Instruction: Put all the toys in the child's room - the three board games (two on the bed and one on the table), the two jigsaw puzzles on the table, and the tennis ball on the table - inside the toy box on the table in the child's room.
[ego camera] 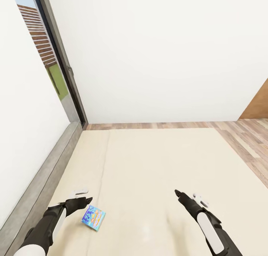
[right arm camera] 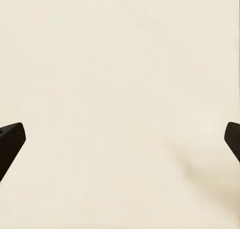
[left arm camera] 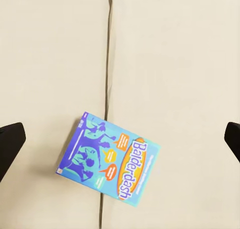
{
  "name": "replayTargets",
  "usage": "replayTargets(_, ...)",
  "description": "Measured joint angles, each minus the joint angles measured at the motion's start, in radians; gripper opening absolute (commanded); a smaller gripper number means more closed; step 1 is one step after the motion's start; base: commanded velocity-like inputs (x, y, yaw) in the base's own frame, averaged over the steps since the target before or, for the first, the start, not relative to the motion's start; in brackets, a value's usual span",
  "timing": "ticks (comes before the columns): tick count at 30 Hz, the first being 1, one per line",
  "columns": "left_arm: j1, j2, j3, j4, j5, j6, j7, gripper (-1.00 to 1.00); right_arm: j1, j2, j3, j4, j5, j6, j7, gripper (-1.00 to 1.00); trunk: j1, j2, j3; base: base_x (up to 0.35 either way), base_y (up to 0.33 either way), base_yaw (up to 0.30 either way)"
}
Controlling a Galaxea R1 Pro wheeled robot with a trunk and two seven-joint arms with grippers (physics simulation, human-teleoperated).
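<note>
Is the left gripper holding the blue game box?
No, the blue game box lies flat on the bed, between the open left gripper fingers, untouched.

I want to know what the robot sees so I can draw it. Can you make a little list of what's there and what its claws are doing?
Place: bed with beige mattress, by a white wall
Toy: blue board game, lying flat across the mattress seam
Left claw: open, above the mattress just beside the game, empty
Right claw: open, over bare mattress, empty
Window: tall, dark frame, left of the bed
Floor: wood planks
</note>
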Motion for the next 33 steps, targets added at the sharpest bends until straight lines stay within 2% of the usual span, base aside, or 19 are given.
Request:
replayTargets(14, 0.000, 0.002, 0.002, 0.002, -0.006, 0.008, 0.002, 1.00, 0.000, 0.001, 0.003, 0.000, 0.002, -0.003, -0.007, 1.00, 0.000, 0.000, 0.000, 0.000, 0.000, 0.000)
replayTargets(17, -0.003, 0.004, 0.003, 0.005, -0.007, 0.014, 0.003, 1.00, 0.000, 0.000, 0.032, -0.005, 0.028, 0.008, -0.028, 1.00, 0.000, 0.000, 0.000, 0.000, 0.000, 0.000)
replayTargets(19, -0.006, 0.006, 0.004, 0.009, -0.007, 0.022, 0.003, 1.00, 0.000, 0.000, 0.067, -0.011, 0.067, 0.014, -0.055, 1.00, 0.000, 0.000, 0.000, 0.000, 0.000, 0.000)
replayTargets(21, -0.012, 0.010, 0.004, 0.034, -0.007, 0.042, 0.003, 1.00, 0.000, 0.001, 0.119, -0.037, 0.122, 0.034, -0.109, 1.00, 0.000, 0.000, 0.000, 0.000, 0.000, 0.000)
replayTargets(22, -0.013, 0.010, 0.004, 0.045, -0.007, 0.049, 0.003, 1.00, 0.000, 0.001, 0.131, -0.051, 0.133, 0.046, -0.125, 1.00, 0.000, 0.000, 0.000, 0.000, 0.000, 0.000)
replayTargets(24, -0.018, 0.019, 0.004, 0.097, -0.008, 0.071, 0.002, 1.00, 0.000, 0.001, 0.166, -0.143, 0.159, 0.122, -0.176, 1.00, 0.000, 0.000, 0.000, 0.000, 0.000, 0.000)
replayTargets(25, -0.019, 0.023, 0.004, 0.112, -0.007, 0.075, 0.002, 1.00, 0.000, 0.000, 0.171, -0.177, 0.163, 0.147, -0.187, 1.00, 0.000, 0.000, 0.000, 0.000, 0.000, 0.000)
replayTargets(28, -0.045, 0.044, 0.005, 0.166, -0.005, 0.094, 0.002, 1.00, 0.001, 0.002, 0.187, -0.374, 0.164, 0.308, -0.238, 1.00, 0.000, 0.000, 0.000, 0.000, 0.000, 0.000)
replayTargets(31, -0.077, 0.049, 0.004, 0.179, -0.006, 0.119, 0.001, 1.00, 0.001, 0.010, 0.192, -0.442, 0.163, 0.400, -0.262, 1.00, 0.000, 0.000, 0.000, 0.000, 0.000, 0.000)
replayTargets(33, -0.095, 0.050, 0.003, 0.185, -0.008, 0.135, 0.002, 1.00, 0.001, 0.035, 0.192, -0.471, 0.164, 0.458, -0.277, 1.00, 0.000, 0.000, 0.000, 0.000, 0.000, 0.000)
